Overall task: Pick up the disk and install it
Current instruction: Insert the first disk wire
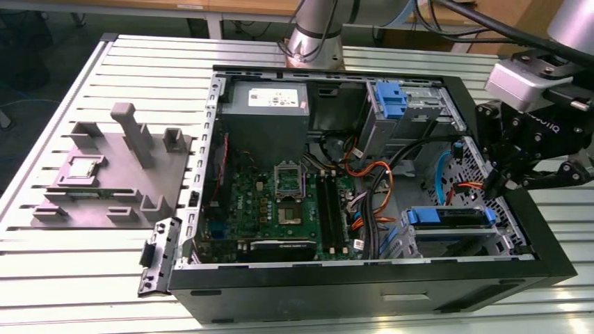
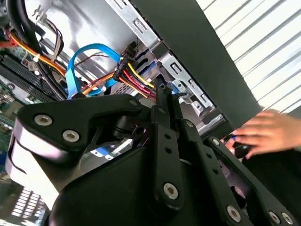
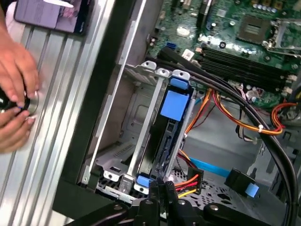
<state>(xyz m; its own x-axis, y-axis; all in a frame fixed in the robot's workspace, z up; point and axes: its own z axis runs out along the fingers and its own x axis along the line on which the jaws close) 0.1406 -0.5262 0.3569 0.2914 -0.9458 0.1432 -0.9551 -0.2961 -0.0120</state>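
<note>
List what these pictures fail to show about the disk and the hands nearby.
1. First wrist view: the disk stands edge-on in its bay, and the metal cage hides its label face.
2. Second wrist view: the gripper and its dark body block the bay.
3. First wrist view: the hands are cut off by the picture edge, and the small dark thing they pinch is mostly covered.

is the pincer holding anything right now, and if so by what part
A cable seems held. The pincer has its fingers nearly closed, with the end of its red and yellow wires between them, just above the end of the disk, which already sits in the case's drive bay.
</note>
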